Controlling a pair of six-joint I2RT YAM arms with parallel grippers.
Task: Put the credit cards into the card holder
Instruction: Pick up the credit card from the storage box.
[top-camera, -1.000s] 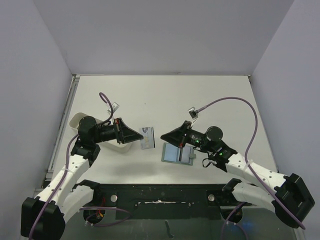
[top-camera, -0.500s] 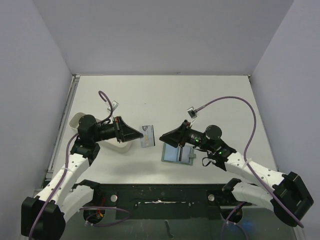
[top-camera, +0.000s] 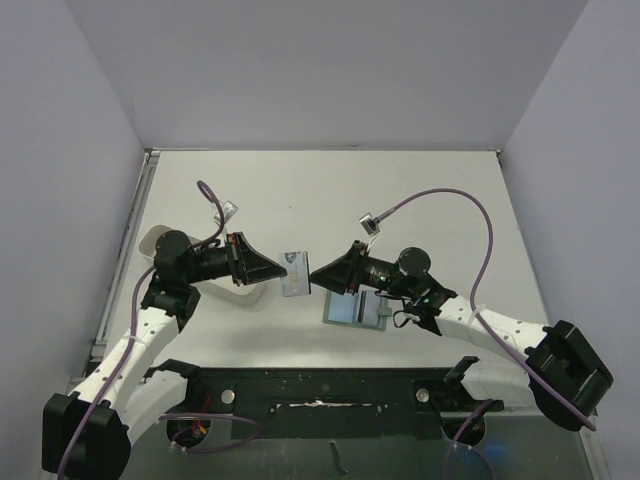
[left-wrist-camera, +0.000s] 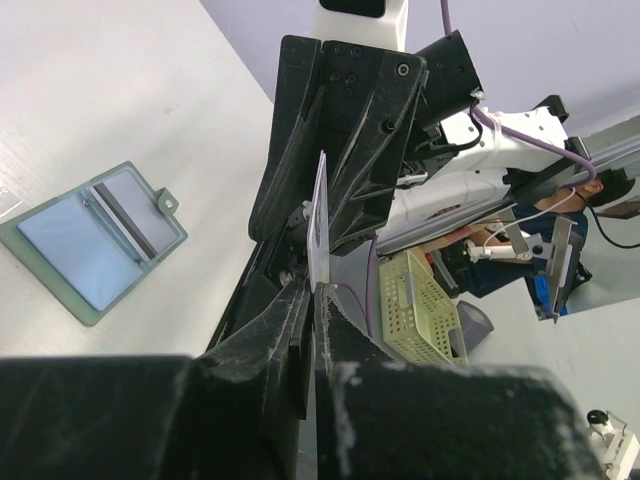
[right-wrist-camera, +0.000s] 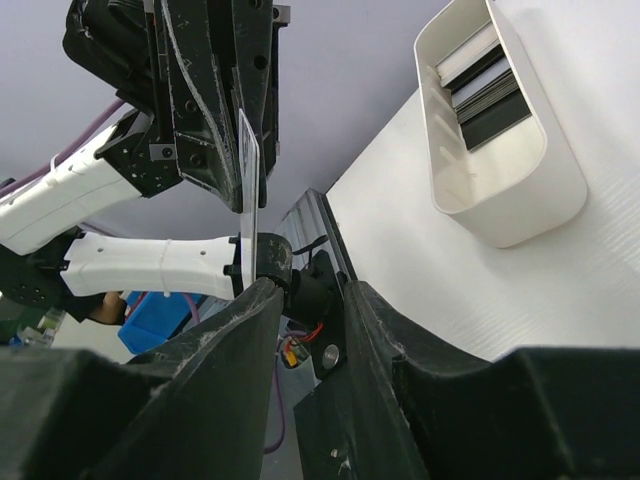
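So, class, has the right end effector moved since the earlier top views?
Yes. The right end effector has shifted left, further from the card holder, up to the card in the left end effector.

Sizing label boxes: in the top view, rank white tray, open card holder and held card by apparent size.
1. white tray, partly under the left arm
2. card holder
3. credit card

Sage-green card holder (left-wrist-camera: 95, 245), blue-grey inside; white tray (right-wrist-camera: 520, 215)

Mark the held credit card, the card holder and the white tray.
credit card (top-camera: 294, 274): top view, its face.
card holder (left-wrist-camera: 80, 245): left wrist view, blue inside panel.
white tray (right-wrist-camera: 515, 220): right wrist view, end wall.
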